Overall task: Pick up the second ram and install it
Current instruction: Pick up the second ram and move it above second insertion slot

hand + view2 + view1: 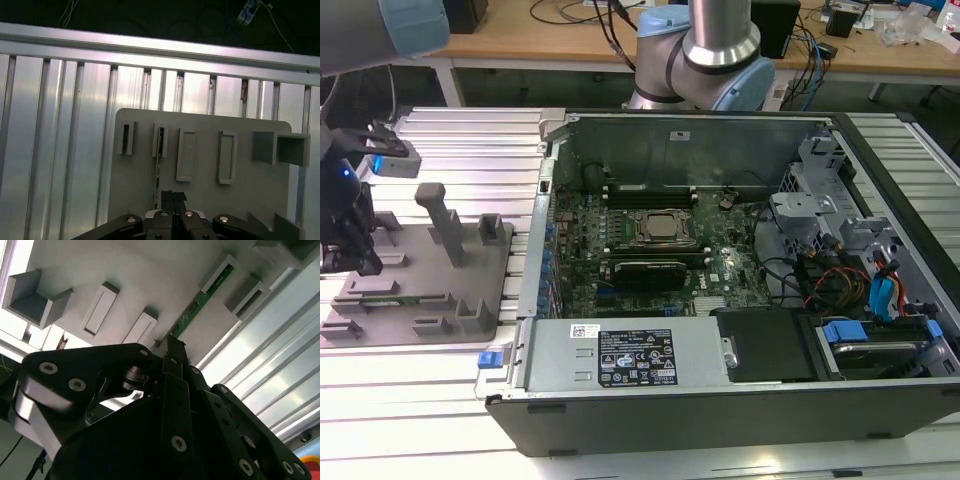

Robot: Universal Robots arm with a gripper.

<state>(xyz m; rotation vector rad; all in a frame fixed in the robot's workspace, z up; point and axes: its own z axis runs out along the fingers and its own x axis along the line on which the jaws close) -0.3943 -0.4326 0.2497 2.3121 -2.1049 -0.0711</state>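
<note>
The ram (412, 297) stands on edge in a slot of the grey tray (480, 290) in the exterior view. It is just below and beside the fingers (365, 262), which hang over the tray, well apart from the open computer (660, 250).

In the second wrist view the ram (210, 287) runs away from the fingers (175, 347). They look pressed together, gripping nothing.

In the first wrist view the ram (159, 155) lies just beside the narrow fingers (168, 197).

I judge this to be the pick-up step, with no grasp made. Taking the ram calls for parting the fingers and straddling its thin edge squarely.
</note>
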